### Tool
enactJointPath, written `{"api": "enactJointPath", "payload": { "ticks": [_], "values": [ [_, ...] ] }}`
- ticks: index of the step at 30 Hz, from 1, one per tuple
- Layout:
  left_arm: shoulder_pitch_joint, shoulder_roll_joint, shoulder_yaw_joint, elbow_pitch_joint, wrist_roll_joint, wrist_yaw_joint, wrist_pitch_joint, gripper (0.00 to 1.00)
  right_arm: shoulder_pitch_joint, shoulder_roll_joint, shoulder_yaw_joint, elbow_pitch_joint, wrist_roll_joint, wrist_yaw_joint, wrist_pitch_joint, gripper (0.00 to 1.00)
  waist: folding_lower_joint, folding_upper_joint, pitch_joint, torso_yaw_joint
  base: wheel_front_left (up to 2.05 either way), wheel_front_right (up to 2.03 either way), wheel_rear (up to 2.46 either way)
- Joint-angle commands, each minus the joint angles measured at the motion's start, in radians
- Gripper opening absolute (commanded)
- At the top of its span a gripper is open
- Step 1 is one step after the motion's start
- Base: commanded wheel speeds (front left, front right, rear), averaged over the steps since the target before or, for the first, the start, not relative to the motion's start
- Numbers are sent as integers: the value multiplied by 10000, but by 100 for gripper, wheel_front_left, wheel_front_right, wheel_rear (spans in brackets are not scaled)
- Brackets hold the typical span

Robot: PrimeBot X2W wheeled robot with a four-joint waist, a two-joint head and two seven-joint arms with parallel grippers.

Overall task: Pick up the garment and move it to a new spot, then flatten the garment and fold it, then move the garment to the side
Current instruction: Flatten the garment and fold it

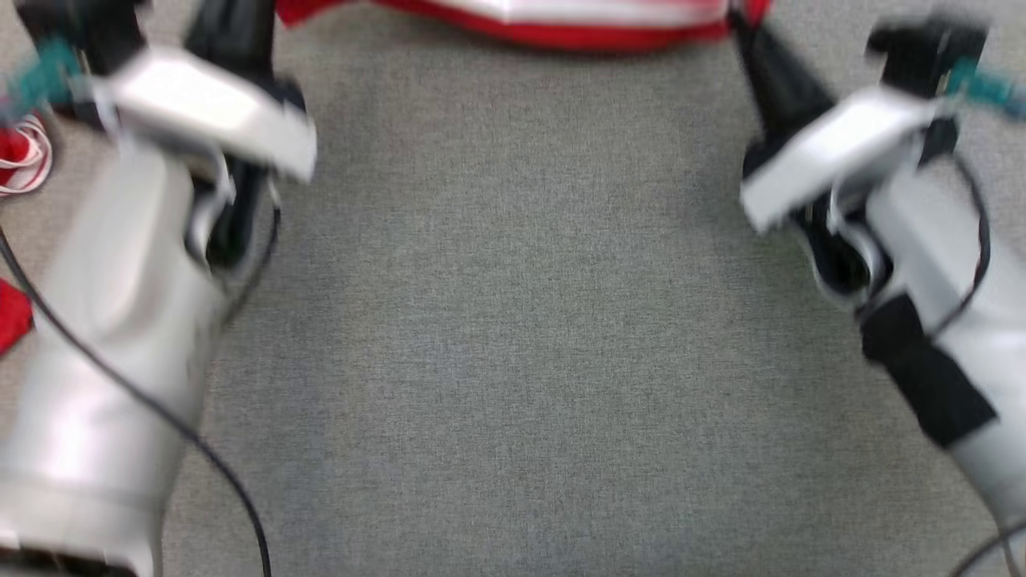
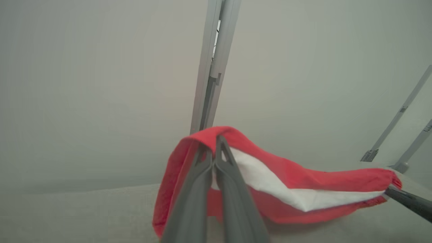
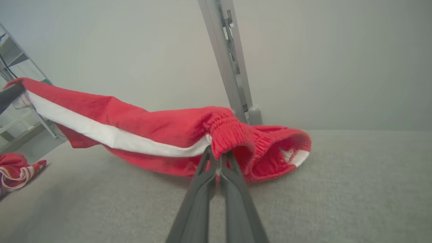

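Observation:
The garment (image 1: 521, 20) is red with a white side stripe and is held up, stretched above the grey table (image 1: 513, 320). My left gripper (image 2: 215, 141) is shut on one red end of the garment (image 2: 303, 182), which rises off the surface. My right gripper (image 3: 217, 153) is shut on the ribbed elastic waistband of the garment (image 3: 135, 125). The cloth hangs in a span between both grips. In the head view my blurred pale left arm (image 1: 120, 280) and right arm (image 1: 922, 240) reach forward at either side.
A second red and white cloth (image 1: 20, 152) lies bunched at the table's left, also seen as a small heap (image 3: 17, 170). A red scrap (image 1: 12, 316) sits nearer me. A grey metal post (image 2: 212, 67) stands behind the garment, with slanted frame legs (image 2: 398, 135) beyond.

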Motion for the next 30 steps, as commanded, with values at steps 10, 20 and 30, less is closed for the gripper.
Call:
{"api": "enactJointPath", "payload": {
  "ticks": [10, 20, 30],
  "values": [
    [5265, 655, 613, -4020, 27, 1008, 28, 0, 3215, -1268, 760, -2223, 1038, 0, -131, 0, 0, 0, -1117, -123, 0, 0, 0],
    [8633, 1556, 229, -6605, -297, 2119, 2010, 0, 5544, -1432, 437, -2175, 621, -1, -122, 0, 0, 0, -2356, -162, 0, 0, 0],
    [11309, 2489, 36, -9239, -978, 3231, 4061, 0, 8050, -1767, -430, -2939, 293, -3, 438, 0, 0, 0, -3243, -47, 0, 0, 0]
  ]
}}
